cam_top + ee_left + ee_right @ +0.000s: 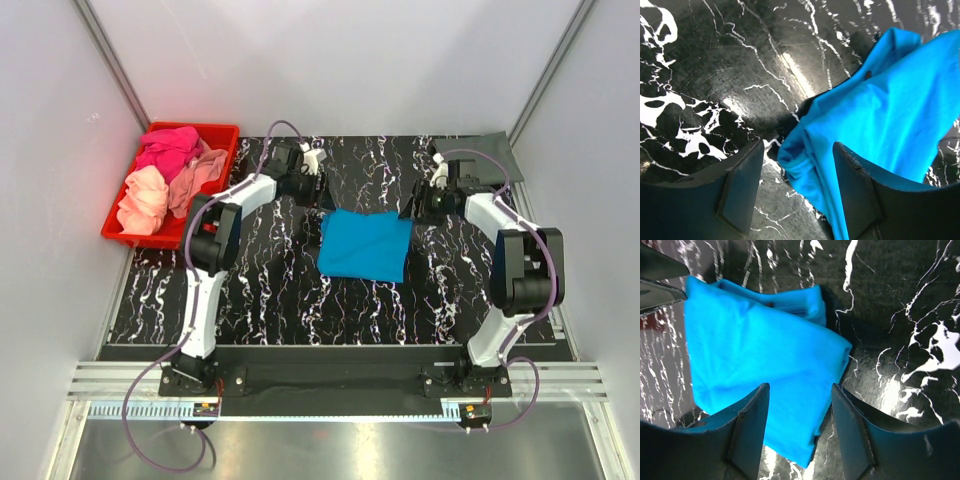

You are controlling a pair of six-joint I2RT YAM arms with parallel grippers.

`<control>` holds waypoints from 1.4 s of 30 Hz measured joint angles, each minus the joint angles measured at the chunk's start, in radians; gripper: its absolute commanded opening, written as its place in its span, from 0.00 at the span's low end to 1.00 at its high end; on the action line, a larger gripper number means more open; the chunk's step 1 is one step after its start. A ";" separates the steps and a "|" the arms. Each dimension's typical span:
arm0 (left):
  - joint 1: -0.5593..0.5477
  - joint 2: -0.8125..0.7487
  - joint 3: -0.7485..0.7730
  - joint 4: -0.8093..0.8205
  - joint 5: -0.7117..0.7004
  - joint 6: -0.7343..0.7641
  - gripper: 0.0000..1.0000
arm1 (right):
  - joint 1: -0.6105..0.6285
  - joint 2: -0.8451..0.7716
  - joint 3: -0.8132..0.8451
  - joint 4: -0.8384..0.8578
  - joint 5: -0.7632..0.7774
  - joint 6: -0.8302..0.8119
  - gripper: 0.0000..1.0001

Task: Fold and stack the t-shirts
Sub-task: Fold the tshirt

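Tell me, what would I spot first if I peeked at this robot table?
The bright blue t-shirt jumps out first, lying folded in the middle of the black, white-veined table. Next comes the red bin at the far left corner, heaped with crumpled t-shirts in hot pink and peach. The left gripper and right gripper hang open at the blue shirt's far corners.

T-shirt [365, 245] between left gripper [318, 192], right gripper [416, 205]; bin [196, 127] far left.

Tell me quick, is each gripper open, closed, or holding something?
Left gripper: open, straddling a corner of the blue t-shirt, not gripping.
Right gripper: open, holding nothing.
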 measured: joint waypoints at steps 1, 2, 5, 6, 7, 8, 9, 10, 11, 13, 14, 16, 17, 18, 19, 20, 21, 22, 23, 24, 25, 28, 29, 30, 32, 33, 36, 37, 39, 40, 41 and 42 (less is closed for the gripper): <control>-0.002 0.007 0.004 -0.005 -0.003 0.002 0.63 | -0.004 0.016 -0.002 0.005 -0.007 -0.006 0.60; -0.004 0.012 0.007 -0.010 -0.006 0.004 0.63 | -0.008 0.033 -0.003 0.012 -0.016 -0.011 0.59; -0.011 0.018 0.012 -0.024 -0.013 0.015 0.63 | -0.019 0.068 -0.007 0.034 -0.031 -0.021 0.59; -0.014 0.018 0.012 -0.025 -0.014 0.019 0.63 | -0.023 0.074 -0.010 0.040 -0.034 -0.023 0.59; -0.014 0.018 0.013 -0.023 -0.015 0.022 0.63 | -0.028 0.078 -0.013 0.043 -0.039 -0.026 0.59; -0.014 0.018 0.013 -0.021 -0.014 0.023 0.63 | -0.032 0.079 -0.014 0.048 -0.045 -0.028 0.59; -0.016 0.018 0.013 -0.019 -0.013 0.023 0.63 | -0.038 0.080 -0.015 0.053 -0.051 -0.030 0.59; -0.016 0.018 0.013 -0.017 -0.010 0.023 0.63 | -0.045 0.080 -0.015 0.061 -0.058 -0.033 0.58; -0.017 0.018 0.013 -0.014 -0.007 0.023 0.63 | -0.051 0.081 -0.015 0.071 -0.067 -0.034 0.57; -0.017 0.018 0.013 -0.005 -0.003 0.023 0.62 | -0.064 0.087 -0.015 0.087 -0.079 -0.035 0.56; -0.017 0.018 0.013 -0.001 -0.002 0.023 0.62 | -0.069 0.092 -0.015 0.092 -0.085 -0.035 0.55; -0.017 0.024 0.019 0.004 0.002 0.023 0.61 | -0.078 0.108 -0.013 0.101 -0.099 -0.035 0.53; -0.017 0.030 0.024 0.006 0.005 0.025 0.61 | -0.080 0.117 -0.010 0.103 -0.103 -0.035 0.52; -0.017 0.032 0.025 0.010 0.007 0.026 0.61 | -0.080 0.124 -0.010 0.105 -0.106 -0.035 0.51; -0.017 0.035 0.025 0.011 0.011 0.026 0.61 | -0.080 0.131 -0.010 0.107 -0.113 -0.035 0.51; -0.017 0.037 0.025 0.011 0.012 0.026 0.60 | -0.080 0.137 -0.010 0.108 -0.121 -0.035 0.51; -0.016 0.039 0.025 0.012 0.016 0.026 0.60 | -0.080 0.139 -0.010 0.108 -0.128 -0.035 0.50; -0.016 0.039 0.025 0.013 0.020 0.026 0.59 | -0.080 0.141 -0.010 0.108 -0.134 -0.035 0.50; -0.016 0.039 0.025 0.016 0.024 0.026 0.59 | -0.080 0.142 -0.010 0.110 -0.143 -0.034 0.50; -0.016 0.039 0.025 0.020 0.027 0.026 0.59 | -0.080 0.142 -0.010 0.114 -0.149 -0.034 0.49; -0.016 0.039 0.025 0.024 0.029 0.026 0.58 | -0.080 0.142 -0.009 0.120 -0.156 -0.033 0.49; -0.016 0.039 0.025 0.037 0.035 0.026 0.59 | -0.080 0.143 -0.009 0.134 -0.172 -0.031 0.47; -0.016 0.039 0.025 0.042 0.038 0.025 0.59 | -0.080 0.143 -0.009 0.137 -0.175 -0.029 0.46; -0.016 0.039 0.025 0.048 0.041 0.024 0.59 | -0.080 0.143 -0.009 0.139 -0.180 -0.028 0.46; -0.017 0.039 0.025 0.063 0.050 0.020 0.57 | -0.080 0.143 -0.009 0.146 -0.182 -0.027 0.45; -0.017 0.039 0.025 0.068 0.053 0.019 0.57 | -0.080 0.143 -0.009 0.150 -0.182 -0.026 0.45; -0.018 0.039 0.025 0.072 0.056 0.018 0.53 | -0.080 0.143 -0.009 0.154 -0.182 -0.024 0.45; -0.018 0.039 0.025 0.071 0.056 0.019 0.53 | -0.080 0.143 -0.009 0.156 -0.182 -0.023 0.45; -0.018 0.039 0.024 0.070 0.056 0.019 0.54 | -0.080 0.143 -0.009 0.157 -0.182 -0.021 0.45; -0.018 0.039 0.025 0.070 0.055 0.021 0.55 | -0.080 0.143 -0.009 0.157 -0.182 -0.020 0.45; -0.018 0.039 0.024 0.070 0.055 0.023 0.55 | -0.080 0.143 -0.009 0.157 -0.182 -0.019 0.45; -0.018 0.039 0.024 0.069 0.055 0.026 0.56 | -0.081 0.143 -0.009 0.157 -0.182 -0.018 0.44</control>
